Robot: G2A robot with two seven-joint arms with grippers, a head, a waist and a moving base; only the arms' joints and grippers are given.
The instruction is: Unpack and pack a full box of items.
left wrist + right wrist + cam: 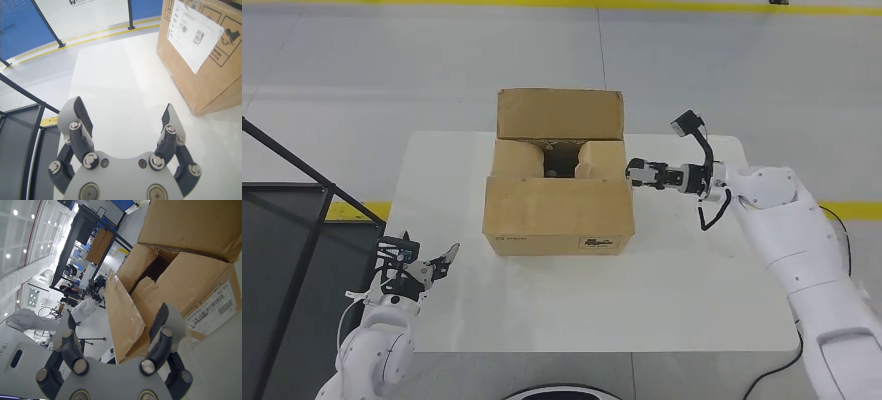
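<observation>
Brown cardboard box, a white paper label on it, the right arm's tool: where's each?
Brown cardboard box [557,210]: top view, near top flap.
White paper label [194,36]: left wrist view, label's middle.
Right arm's grey tool [631,172]: top view, between its fingertips.

One box [557,215] (flaps open), one table [692,290], two grippers: left gripper [122,111], right gripper [115,311]

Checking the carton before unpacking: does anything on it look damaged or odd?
Yes. The cardboard box has ragged, torn edges on its inner flaps around the dark gap at the top; the cardboard looks ripped rather than cleanly cut.
</observation>
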